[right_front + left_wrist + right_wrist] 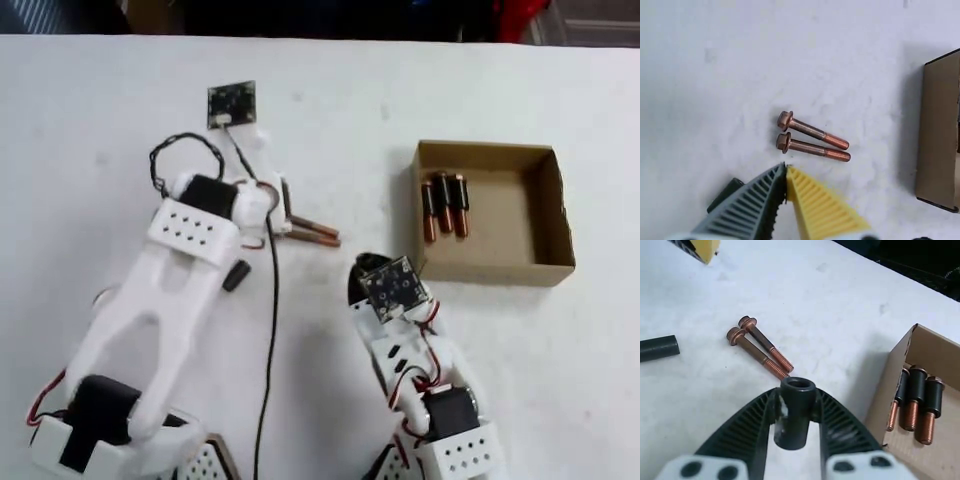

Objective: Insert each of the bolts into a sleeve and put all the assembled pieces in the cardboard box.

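So, handling first: the bolts (812,131) look like light, stiff metal w/ smooth round shanks. They're prob slippery, and rolling is to be expected if they get nudged. No crushing is to be feared, so a firm pinch can be used. The best hold is judged to be across the plain shank just behind the flanged head, w/ the threaded end left free for the bore.

The sleeve (795,415) looks like a rigid dark tube, best gripped around its middle so the opening is left clear. That's how it's held rn: pinched upright by the right gripper (796,390), open end up, near the middle of the table (450,80) and just beside the cardboard box (495,268).

The left gripper (785,172) is seen w/ jaws pressed together, nothing between them, tip just short of the bolt heads.

Counts:
- 2 loose bolts, laid side by side and nearly touching around the table's middle, threads pointed toward the box.
- 2 sleeves: the held one, plus a second sleeve (657,347) laid flat by the left arm, toward the table's near edge from the bolts.
- 3 assembled pieces (912,402), laid side by side in the box against the wall nearest the bolts.
- 1 box, set toward the table's right edge.

So 2 pairs are prob left to be done.
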`<control>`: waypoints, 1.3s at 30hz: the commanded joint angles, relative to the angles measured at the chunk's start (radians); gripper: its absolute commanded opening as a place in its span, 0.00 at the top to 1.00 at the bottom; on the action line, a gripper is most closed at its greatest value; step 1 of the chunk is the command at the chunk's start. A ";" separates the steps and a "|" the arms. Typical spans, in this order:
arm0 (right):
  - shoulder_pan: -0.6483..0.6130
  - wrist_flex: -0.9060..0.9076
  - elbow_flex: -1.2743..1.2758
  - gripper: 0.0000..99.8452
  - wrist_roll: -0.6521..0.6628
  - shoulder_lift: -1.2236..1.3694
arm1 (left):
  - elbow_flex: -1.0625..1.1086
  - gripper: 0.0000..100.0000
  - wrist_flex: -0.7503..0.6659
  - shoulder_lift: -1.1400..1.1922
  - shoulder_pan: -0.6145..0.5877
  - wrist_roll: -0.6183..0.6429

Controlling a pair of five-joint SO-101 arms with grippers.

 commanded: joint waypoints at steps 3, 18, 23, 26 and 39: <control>0.007 -0.007 0.008 0.98 0.012 -0.019 | -0.107 0.97 0.020 -0.004 -0.012 0.018; 0.008 -0.007 0.008 0.98 0.012 -0.019 | -0.215 0.98 0.074 0.015 -0.053 0.049; 0.008 -0.007 0.008 0.98 0.011 -0.018 | -0.348 0.98 0.149 0.166 -0.048 0.049; 0.008 -0.007 0.008 0.98 0.011 -0.018 | -0.445 0.97 0.196 0.263 -0.039 0.054; 0.010 -0.007 0.008 0.98 0.011 -0.018 | -0.632 0.67 0.226 0.593 0.001 0.387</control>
